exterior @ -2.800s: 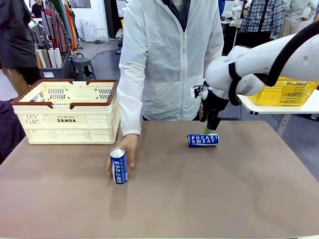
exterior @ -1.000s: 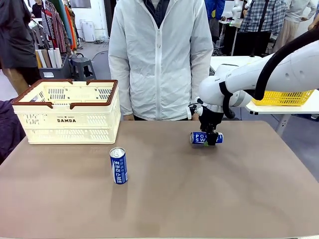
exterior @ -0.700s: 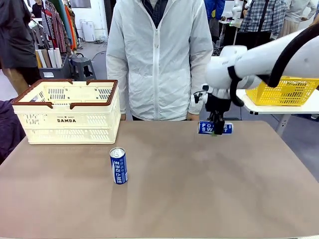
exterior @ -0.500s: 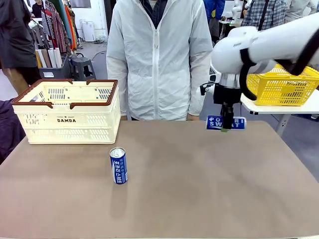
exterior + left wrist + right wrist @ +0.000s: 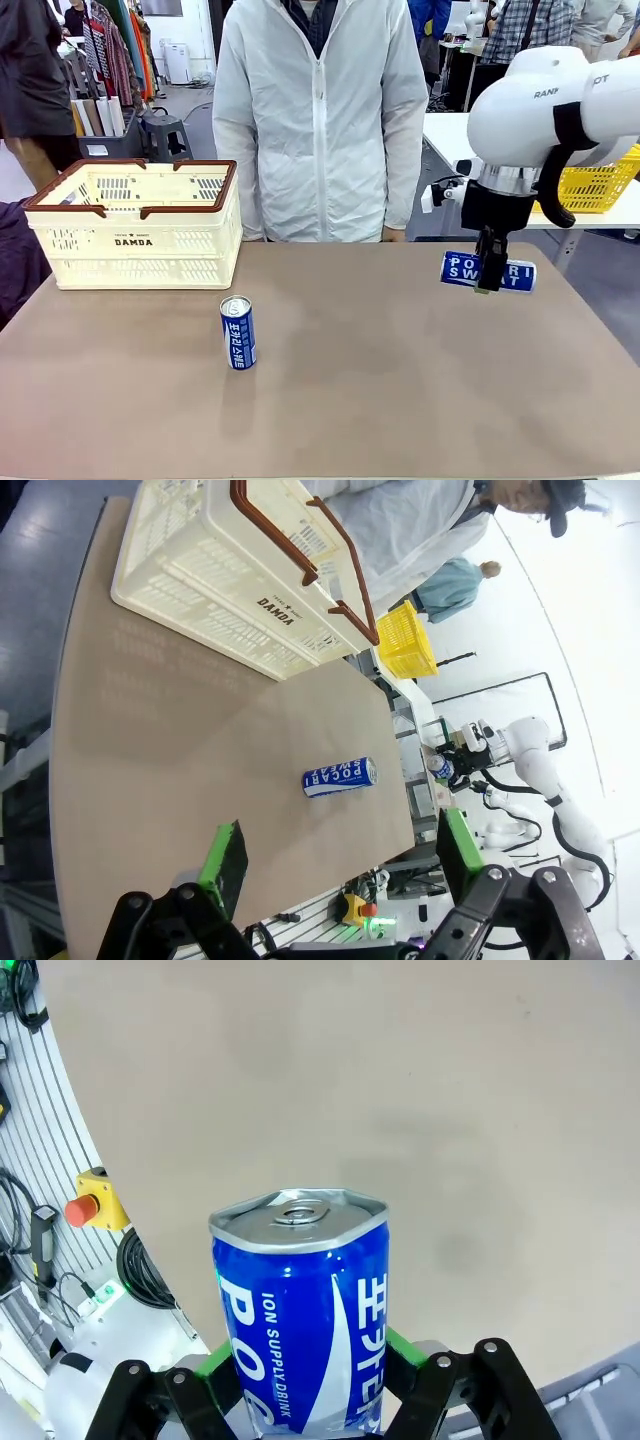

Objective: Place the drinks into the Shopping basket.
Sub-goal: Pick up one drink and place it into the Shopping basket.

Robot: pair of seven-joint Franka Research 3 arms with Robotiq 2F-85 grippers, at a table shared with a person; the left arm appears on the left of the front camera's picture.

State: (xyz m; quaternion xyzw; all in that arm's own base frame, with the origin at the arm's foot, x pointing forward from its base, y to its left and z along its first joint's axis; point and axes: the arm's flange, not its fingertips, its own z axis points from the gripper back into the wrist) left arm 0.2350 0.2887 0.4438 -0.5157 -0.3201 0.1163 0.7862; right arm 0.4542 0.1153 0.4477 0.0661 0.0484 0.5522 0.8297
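Progress stands at nil: your right end effector [image 5: 489,285] pinches a blue can [image 5: 463,270] above the counter's [image 5: 380,400] right edge, left end effector [image 5: 340,846] spread, second can [image 5: 238,333] upright mid-counter, neither yet in the Shopping basket [image 5: 135,240] at the far-left corner.

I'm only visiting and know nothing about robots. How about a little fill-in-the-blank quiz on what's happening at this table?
1. The right gripper holds a blue can turned on its ____ above the table.
2. The other can stands ____ on the table.
3. The cream basket has a ____ rim.
4. The left gripper is ____, holding nothing.
Missing words: side; upright; brown; open.
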